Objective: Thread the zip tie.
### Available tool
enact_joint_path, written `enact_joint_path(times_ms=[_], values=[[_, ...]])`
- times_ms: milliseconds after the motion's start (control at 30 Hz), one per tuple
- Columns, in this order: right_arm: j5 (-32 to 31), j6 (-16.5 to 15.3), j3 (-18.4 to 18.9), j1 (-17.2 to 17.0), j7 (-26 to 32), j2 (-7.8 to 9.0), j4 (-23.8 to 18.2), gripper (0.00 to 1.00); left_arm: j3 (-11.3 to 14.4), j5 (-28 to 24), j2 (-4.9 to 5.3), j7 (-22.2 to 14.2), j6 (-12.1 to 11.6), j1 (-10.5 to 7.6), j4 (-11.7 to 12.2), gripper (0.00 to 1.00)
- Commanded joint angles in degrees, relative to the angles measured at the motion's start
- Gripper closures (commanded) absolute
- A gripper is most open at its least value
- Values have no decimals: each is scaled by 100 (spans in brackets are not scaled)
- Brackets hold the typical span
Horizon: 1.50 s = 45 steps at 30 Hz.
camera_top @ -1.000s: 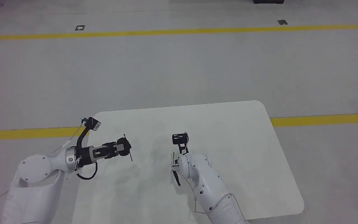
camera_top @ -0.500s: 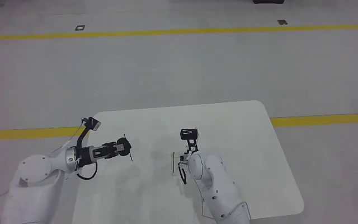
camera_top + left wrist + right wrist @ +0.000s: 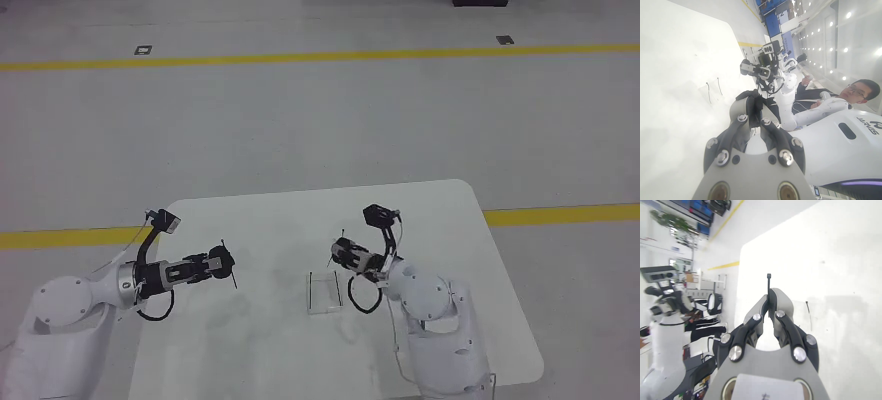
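My right gripper (image 3: 769, 295) is shut on a black zip tie (image 3: 769, 280), whose head sticks out past the fingertips. In the top view this gripper (image 3: 342, 256) hangs just right of a clear tray (image 3: 323, 303) near the table's middle. The tray (image 3: 704, 89) holds two more zip ties (image 3: 709, 92). My left gripper (image 3: 222, 262) hovers over the table's left part, shut on a thin black zip tie (image 3: 233, 277) that crosses its tip. In the left wrist view its fingers (image 3: 743, 106) are pressed together, and the tie is hard to make out there.
The white table (image 3: 430, 220) has rounded corners and bare room to the right and front of the tray. A grey floor with yellow lines surrounds it. A person sits behind the robot in the left wrist view, away from the table.
The right arm rose, and its gripper turned while staying close to the tray. The left arm has stayed put.
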Motion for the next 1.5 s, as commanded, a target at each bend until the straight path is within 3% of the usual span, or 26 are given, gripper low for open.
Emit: enact_joint_path(times_ms=[0,167,367,800,900,1000,1133,1267,1367,1467], values=[[736,-400,181,35,-4,36,96,100,0,0,0,0,0,0,0,100],[1797,-1111,443,292,190,135,461,100,0,0,0,0,0,0,0,100],[2933,-1821,460,757,451,242,1104,100,0,0,0,0,0,0,0,100],[3020,-1845,456,797,471,253,1158,100,56,-52,-3,56,61,13,-8,100],[3008,-1845,453,735,293,294,1186,100,176,-168,25,-247,141,-35,32,100],[3109,-1845,497,710,438,379,1134,100,453,-297,99,-373,193,-83,109,100],[3495,-1845,520,685,821,520,975,100,1078,-579,351,-373,140,-117,101,100],[3818,-1845,543,655,1212,664,875,100,1518,-661,609,-373,5,-232,200,100],[4333,-1845,552,646,1471,754,923,100,1700,-785,757,-373,-43,-373,322,100],[4333,-1845,552,646,1471,754,923,100,1701,-782,769,-373,-43,-390,335,100]])
